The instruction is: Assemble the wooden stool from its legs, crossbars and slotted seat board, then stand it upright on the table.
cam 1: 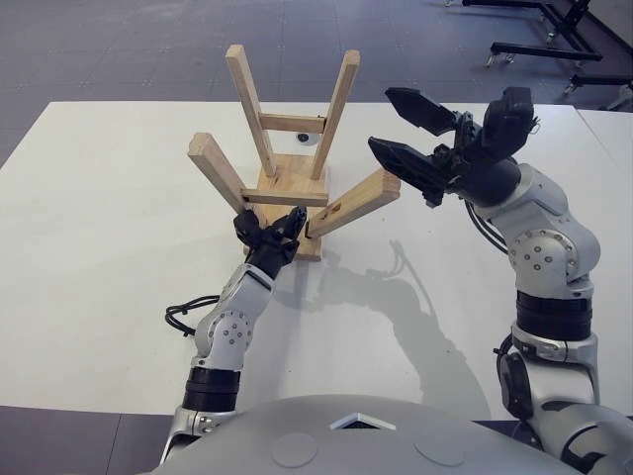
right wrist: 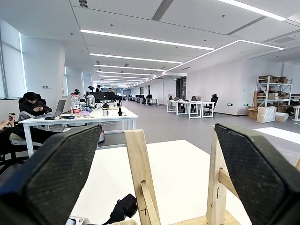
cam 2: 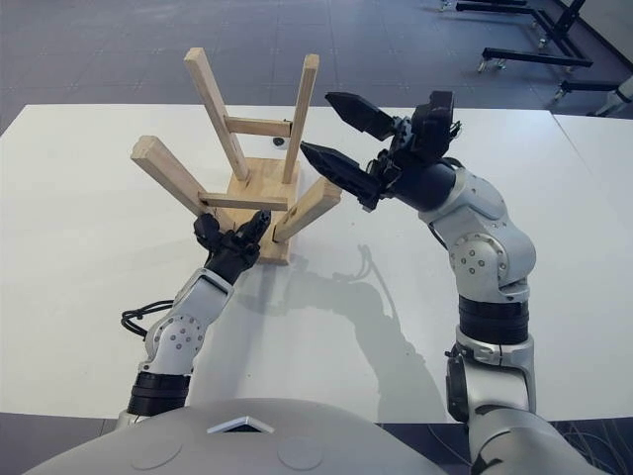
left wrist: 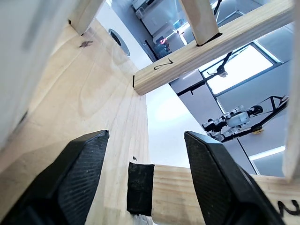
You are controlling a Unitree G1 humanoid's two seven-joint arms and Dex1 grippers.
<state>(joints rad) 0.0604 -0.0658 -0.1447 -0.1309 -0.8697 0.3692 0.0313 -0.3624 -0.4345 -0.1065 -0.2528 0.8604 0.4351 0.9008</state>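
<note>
The wooden stool (cam 1: 287, 183) lies upside down in the middle of the white table (cam 1: 99, 247), seat board flat on the top. Two legs (cam 1: 250, 104) stand up at the back, joined by a crossbar (cam 1: 293, 123). Two front legs (cam 1: 358, 201) splay outward, with another crossbar (cam 1: 287, 198) between them. My left gripper (cam 1: 269, 226) is open at the seat board's near edge, its fingers (left wrist: 79, 173) short of the right front leg's lower end (left wrist: 140, 187) without touching it. My right gripper (cam 1: 384, 119) is open in the air, just right of the stool, above the right front leg's tip.
A black cable (cam 1: 188, 315) loops on the table beside my left forearm. The table's far edge runs just behind the stool, and black wheeled frames (cam 1: 534, 49) stand on the floor at the back right. Bare tabletop stretches left and right of the stool.
</note>
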